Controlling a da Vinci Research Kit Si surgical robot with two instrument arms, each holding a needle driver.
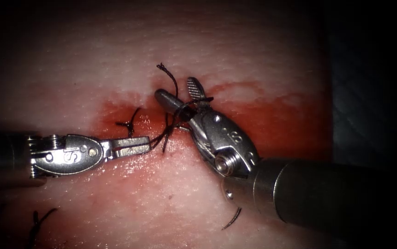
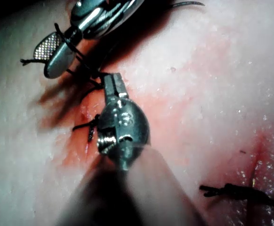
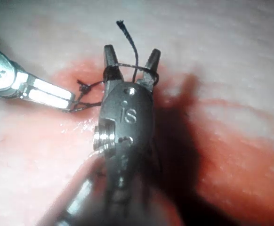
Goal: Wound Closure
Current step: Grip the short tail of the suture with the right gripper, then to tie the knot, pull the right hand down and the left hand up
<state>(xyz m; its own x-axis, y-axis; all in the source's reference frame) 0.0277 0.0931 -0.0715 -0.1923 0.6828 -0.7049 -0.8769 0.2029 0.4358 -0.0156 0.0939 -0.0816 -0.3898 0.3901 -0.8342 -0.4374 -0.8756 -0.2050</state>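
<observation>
**Thread wrapped over open right tool; left tool pinching thread at the cut**

Left tool: comes in from the endoscope's left, lying low and nearly level over the tissue. Jaws closed, tips at the cut. Dark thread runs from the tips toward the right tool, so the jaws appear clamped on a strand (the right wrist view shows strands meeting the tips most clearly).

Right tool: enters from the lower right, angled up and to the left. Jaws spread wide in a V. Thread crosses over both jaws near their base and wraps around them; nothing is pinched between them. A frayed thread end stands up just above the jaws, between them.

Needle: a thin dark curved piece lying loose on the tissue below the right tool's shaft looks like it (cannot tell for certain). Neither tool holds it, and it is not in the tissue.

Other:
- Small knot with short tails just left of the cut, above the left tool's jaws.
- Red fluid spreads around the cut, widest to the right.
- Tied suture knot with tails near the endoscope's lower left edge.
</observation>
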